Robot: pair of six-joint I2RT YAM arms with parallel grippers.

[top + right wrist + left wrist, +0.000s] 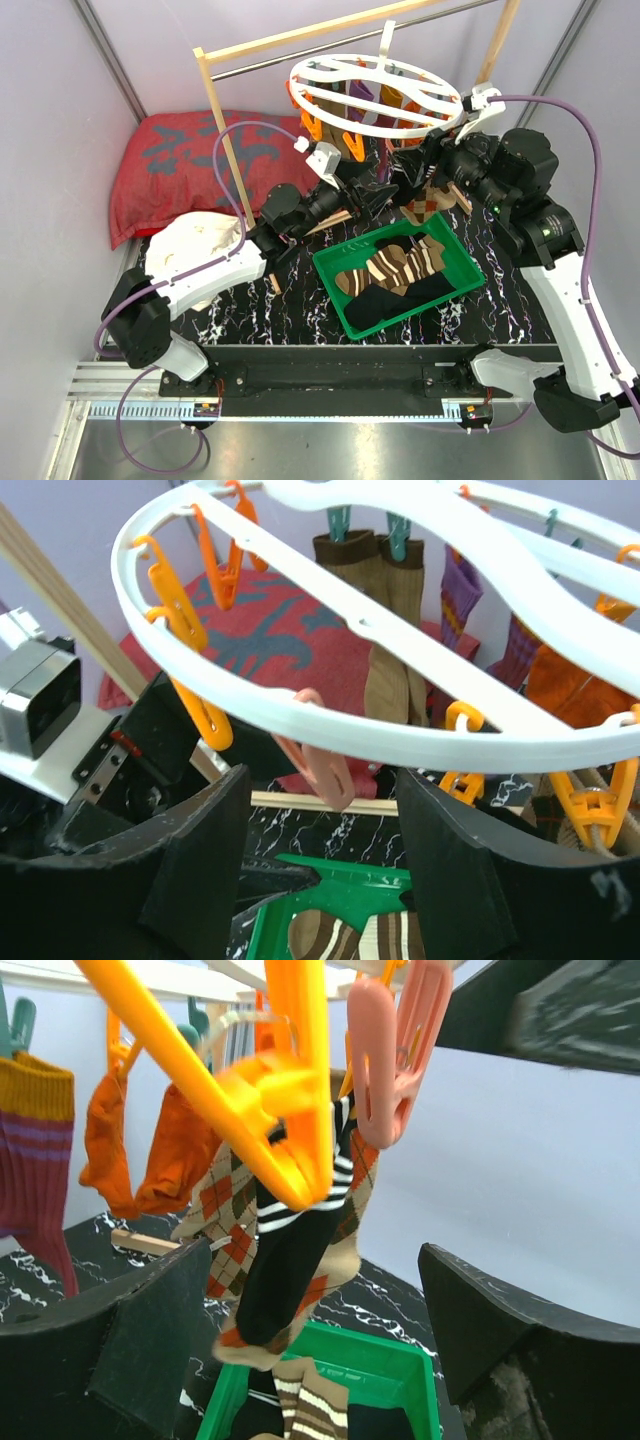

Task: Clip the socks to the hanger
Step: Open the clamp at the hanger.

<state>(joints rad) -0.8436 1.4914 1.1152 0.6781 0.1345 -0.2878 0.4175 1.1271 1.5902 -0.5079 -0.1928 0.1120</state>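
The white ring hanger (375, 95) hangs from the rod, with purple, orange and brown socks clipped at its far side. An argyle sock (425, 205) with a black sock hangs from its right side. In the left wrist view this pair (285, 1260) hangs below an orange clip (275, 1090), with a pink clip (390, 1060) beside it. My left gripper (378, 200) (315, 1290) is open and empty, its jaws either side of the hanging pair. My right gripper (415, 160) (322, 780) is open and empty just under the ring (400, 720), around the pink clip (325, 765). Striped socks (395, 265) and black socks lie in the bin.
A green bin (460, 290) sits at the table's middle, below both grippers. A pale wooden frame (222, 130) with a metal rod holds the hanger. A red pillow (170, 160) and a white cloth (195, 245) lie at the left. Walls close in on both sides.
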